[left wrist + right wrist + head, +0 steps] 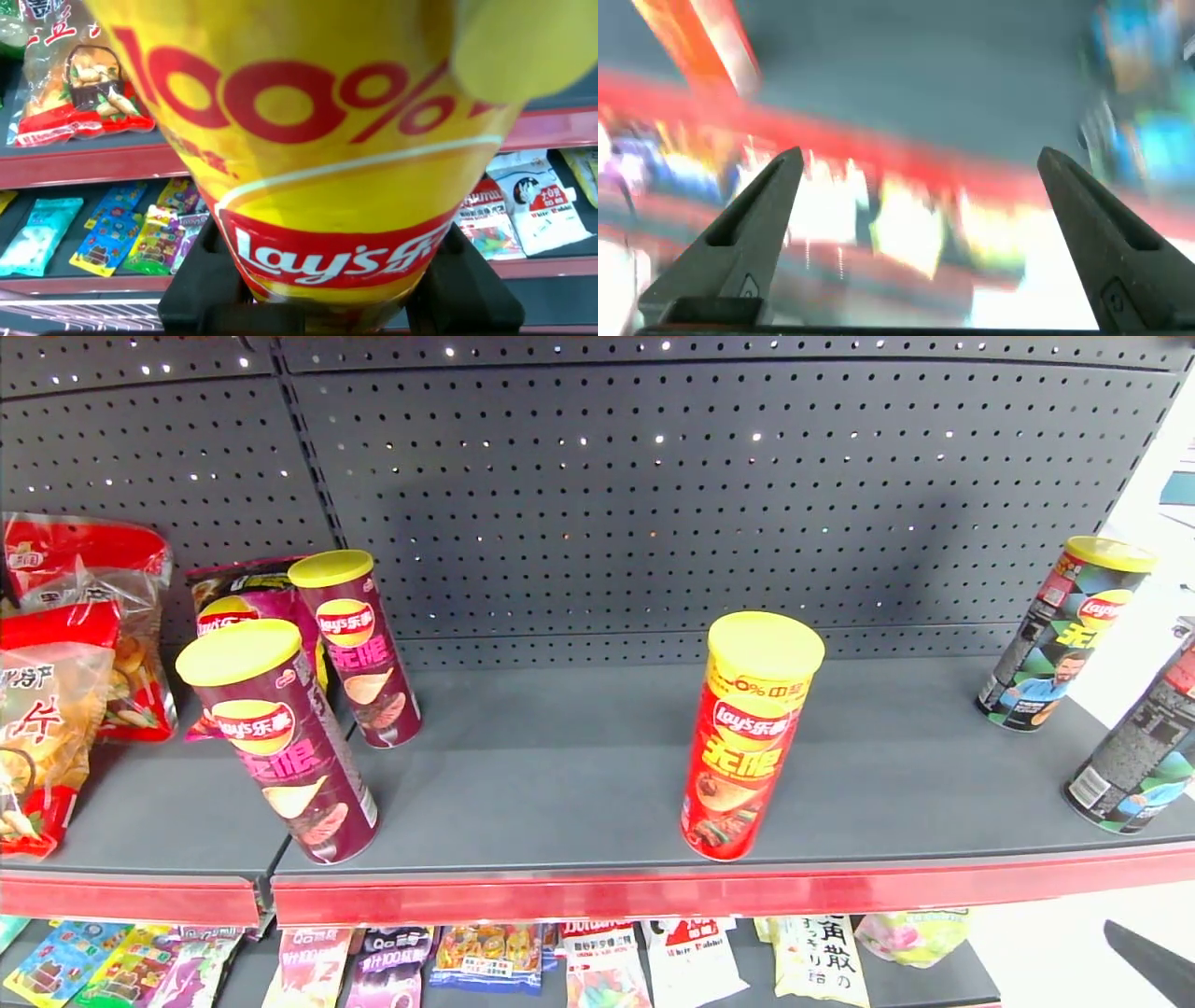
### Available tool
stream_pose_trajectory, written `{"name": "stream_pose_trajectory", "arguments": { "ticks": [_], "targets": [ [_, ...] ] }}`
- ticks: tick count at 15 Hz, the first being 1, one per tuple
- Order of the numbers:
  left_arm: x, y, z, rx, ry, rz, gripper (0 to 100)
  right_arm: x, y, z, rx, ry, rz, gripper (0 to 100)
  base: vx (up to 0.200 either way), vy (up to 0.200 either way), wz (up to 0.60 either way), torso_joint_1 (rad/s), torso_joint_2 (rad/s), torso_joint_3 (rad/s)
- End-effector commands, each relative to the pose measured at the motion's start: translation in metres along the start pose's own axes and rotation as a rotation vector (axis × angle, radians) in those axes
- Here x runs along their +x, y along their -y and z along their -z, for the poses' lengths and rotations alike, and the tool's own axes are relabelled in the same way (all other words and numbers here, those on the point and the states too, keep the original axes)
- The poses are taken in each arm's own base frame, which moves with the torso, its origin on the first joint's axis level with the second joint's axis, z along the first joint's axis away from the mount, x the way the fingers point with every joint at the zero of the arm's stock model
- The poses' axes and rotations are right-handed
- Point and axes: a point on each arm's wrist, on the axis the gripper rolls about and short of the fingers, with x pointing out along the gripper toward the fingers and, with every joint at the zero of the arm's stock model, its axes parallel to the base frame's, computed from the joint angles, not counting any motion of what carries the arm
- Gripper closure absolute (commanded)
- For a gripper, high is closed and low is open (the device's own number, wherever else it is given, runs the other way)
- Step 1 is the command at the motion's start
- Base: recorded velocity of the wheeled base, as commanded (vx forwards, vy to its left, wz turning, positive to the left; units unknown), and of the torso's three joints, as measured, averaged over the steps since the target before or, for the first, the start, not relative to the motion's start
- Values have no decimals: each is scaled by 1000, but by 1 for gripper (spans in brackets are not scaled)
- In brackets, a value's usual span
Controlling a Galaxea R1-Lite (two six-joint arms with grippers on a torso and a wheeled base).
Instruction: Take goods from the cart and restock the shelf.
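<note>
A yellow chip can stands close in the left wrist view, and my left gripper is shut on its lower end, black jaws on either side. My right gripper is open with nothing between its fingers, facing the red-edged shelf. On that grey shelf stands a red chip can near the front middle. Two purple cans stand at the left, and two dark patterned cans at the right.
Snack bags fill the shelf's left end. Bare shelf lies between the purple cans and the red can, and between the red can and the patterned cans. A lower shelf holds several flat packets. A perforated back panel closes the rear.
</note>
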Motion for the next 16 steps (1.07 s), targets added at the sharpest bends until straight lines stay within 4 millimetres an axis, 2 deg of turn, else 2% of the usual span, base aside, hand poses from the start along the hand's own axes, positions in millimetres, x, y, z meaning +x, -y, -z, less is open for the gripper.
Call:
{"name": "stream_pose_trajectory", "arguments": {
  "ticks": [1, 3, 5, 8, 9, 10, 11, 12, 14, 16],
  "targets": [
    [1, 0, 2, 1, -5, 19, 100, -52, 4, -4, 140, 112, 269, 0, 0, 0, 0, 0, 0, 0],
    [-1, 1, 8, 3, 6, 19, 100, -56, -2, 14, 162, 116, 376, 0, 0, 0, 0, 0, 0, 0],
    [-4, 1, 11, -2, 25, 49, 100, -63, -7, 28, 112, 157, 387, 0, 0, 0, 0, 0, 0, 0],
    [-3, 0, 6, -27, 34, 171, 100, -67, -11, 44, 62, 210, 258, 0, 0, 0, 0, 0, 0, 0],
    [-4, 0, 6, -28, 38, 194, 100, -63, -13, 57, 13, 220, 168, 0, 0, 0, 0, 0, 0, 0],
    [-5, 0, 7, -29, 44, 203, 100, -58, -14, 76, -23, 214, 150, 0, 0, 0, 0, 0, 0, 0],
    [-6, 0, 6, -29, 53, 202, 100, -56, -16, 85, -26, 221, 155, 0, 0, 0, 0, 0, 0, 0],
    [-10, -1, 2, -49, 82, 193, 100, -44, -17, 102, -23, 208, 166, 0, 0, 0, 0, 0, 0, 0],
    [-13, -1, 1, -75, 101, 187, 100, -36, -16, 103, 12, 294, 179, 0, 0, 0, 0, 0, 0, 0],
    [-16, -1, 1, -69, 154, 183, 100, -34, -16, 105, 64, 303, 198, 0, 0, 0, 0, 0, 0, 0]
  ]
}}
